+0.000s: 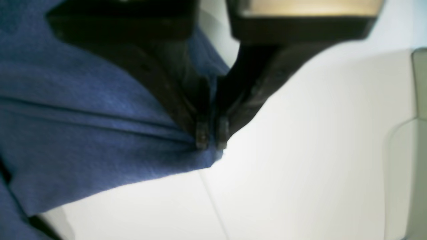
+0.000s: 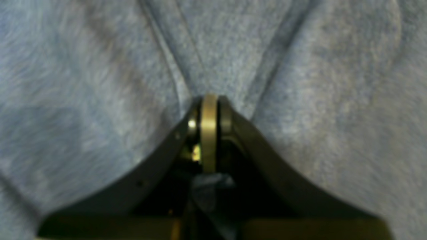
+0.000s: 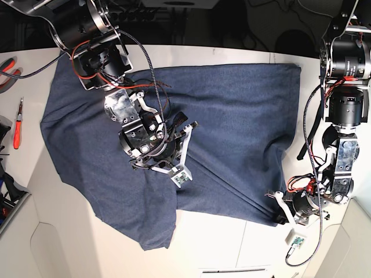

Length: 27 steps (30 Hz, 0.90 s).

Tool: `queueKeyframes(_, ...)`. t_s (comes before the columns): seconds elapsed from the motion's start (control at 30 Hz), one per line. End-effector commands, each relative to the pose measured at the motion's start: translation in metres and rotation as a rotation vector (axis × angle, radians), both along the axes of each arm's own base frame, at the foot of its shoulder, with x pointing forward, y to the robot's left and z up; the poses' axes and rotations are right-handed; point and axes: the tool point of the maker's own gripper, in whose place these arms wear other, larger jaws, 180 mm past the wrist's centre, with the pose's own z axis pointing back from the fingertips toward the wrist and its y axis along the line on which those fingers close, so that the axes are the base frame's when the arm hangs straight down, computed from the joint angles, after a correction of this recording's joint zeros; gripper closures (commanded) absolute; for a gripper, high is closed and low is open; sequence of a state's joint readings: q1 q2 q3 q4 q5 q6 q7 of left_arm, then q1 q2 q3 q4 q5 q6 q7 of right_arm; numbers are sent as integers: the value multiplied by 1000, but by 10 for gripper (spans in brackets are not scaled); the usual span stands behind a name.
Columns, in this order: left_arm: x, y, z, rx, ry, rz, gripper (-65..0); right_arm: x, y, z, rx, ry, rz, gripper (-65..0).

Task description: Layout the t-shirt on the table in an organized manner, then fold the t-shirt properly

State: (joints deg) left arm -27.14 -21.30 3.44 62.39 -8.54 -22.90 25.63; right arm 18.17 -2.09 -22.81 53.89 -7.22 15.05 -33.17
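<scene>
Down at the near right corner of the cloth, our left gripper [image 1: 212, 135] is clenched on the edge of the t-shirt [image 3: 232, 116]; the left wrist view shows the two fingertips pressed together with a pinch of blue fabric gathered between them, and white table [image 1: 300, 150] bare beyond. Over toward the middle of the spread, our right gripper [image 2: 209, 110] sits in the cloth, jaws drawn together with folds radiating from the tips, so we judge it is grasping a pleat of fabric there too.

The shirt lies across the far and middle part of the table, a broad dark sheet running left to right, with one flap trailing toward the near edge below the right arm [image 3: 139, 139]. No lettering shows from here. The far right corner lies fairly flat; the left side and near flap are slanted and uneven.

What the coming move turns on, we reckon: the bulk of the shirt lies to the left and far side of the left gripper's pinch, so any tension has to go rightward and nearward, away from the right gripper's hold. The line between the two grips runs diagonally, near right to mid left. The left gripper owns the corner; the right one anchors the middle. Pull unevenly and that near flap could bunch further.
</scene>
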Motion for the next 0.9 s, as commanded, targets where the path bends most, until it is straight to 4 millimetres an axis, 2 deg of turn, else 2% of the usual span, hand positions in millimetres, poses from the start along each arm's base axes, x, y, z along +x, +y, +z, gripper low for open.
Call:
queueKeyframes(0.0,20,35,46,62,-146,105,0,-19,-19,-14,-94,88,4,0)
queueKeyframes(0.1,20,53,51,144,-163,145,0,-19,-19,-14,-94,88,4,0)
queueKeyframes(0.13,19,55,51,153,-160,140,-34,-19,-19,-14,-93,87,4,0)
queueKeyframes(0.2,18,55,51,159,-157,124,-217,-19,-19,-14,-93,88,4,0)
queueKeyframes(0.23,18,57,52,161,-160,134,-276,-19,-19,-14,-93,88,4,0)
queueKeyframes(0.27,19,62,54,164,-169,163,-298,-19,-19,-14,-93,87,4,0)
queueKeyframes(0.4,19,78,60,172,-199,259,-299,-19,-19,-14,-94,87,4,0)
queueKeyframes(0.67,17,71,53,127,-164,234,-299,-13,-16,-9,-81,64,5,0)
queueKeyframes(0.77,16,71,51,127,-156,236,-299,1,-8,10,-54,2,9,0)
queueKeyframes(0.83,16,71,50,128,-150,238,-299,14,1,29,-21,-64,13,0)
queueKeyframes(0.87,16,72,50,128,-150,238,-299,22,6,41,3,-107,16,-23)
